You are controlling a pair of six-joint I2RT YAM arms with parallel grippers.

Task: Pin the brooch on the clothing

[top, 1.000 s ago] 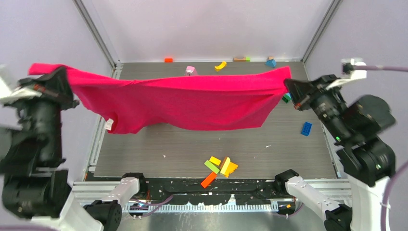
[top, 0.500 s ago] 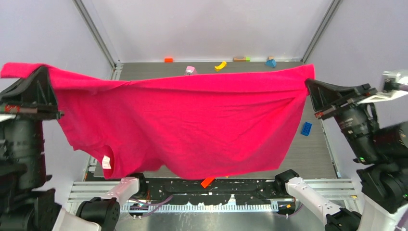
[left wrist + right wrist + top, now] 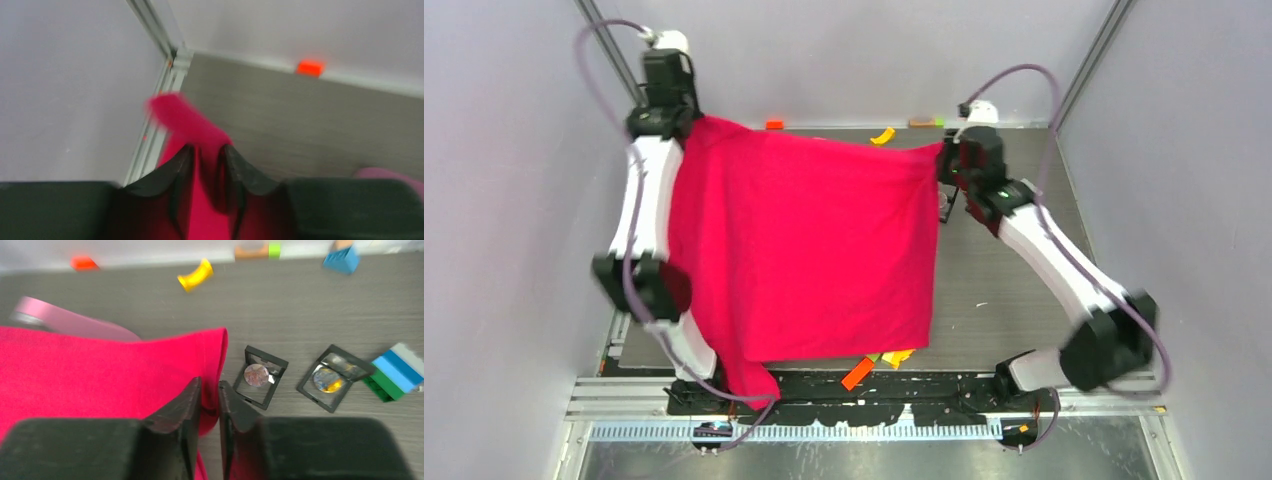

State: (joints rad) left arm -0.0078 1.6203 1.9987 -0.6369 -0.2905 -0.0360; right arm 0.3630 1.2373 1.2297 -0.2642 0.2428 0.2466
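The crimson-pink T-shirt (image 3: pixel 804 250) is stretched from the far part of the table to its near edge, where its hem hangs over. My left gripper (image 3: pixel 689 122) is opening at the shirt's far left corner; in the left wrist view my gripper (image 3: pixel 207 148) has pink cloth (image 3: pixel 175 112) between its fingers. My right gripper (image 3: pixel 944 162) is opening at the far right corner; in the right wrist view my gripper (image 3: pixel 209 382) has the shirt's edge (image 3: pixel 100 370) between its fingers. Two round brooches lie in black frames, one (image 3: pixel 257 375) just right of that gripper, the other (image 3: pixel 330 380) further right.
Toy blocks lie along the far edge: an orange one (image 3: pixel 774 124), a yellow curved one (image 3: pixel 197 275), a blue one (image 3: pixel 342 259). A green-and-blue brick (image 3: pixel 397 372) sits right of the brooches. A pink object (image 3: pixel 65 320) peeks out behind the shirt. Orange and yellow blocks (image 3: pixel 857 373) lie near the front edge.
Both arms have swung from high at the near sides out to the far end of the table, carrying the shirt. The shirt now runs far-to-near instead of hanging left-to-right.
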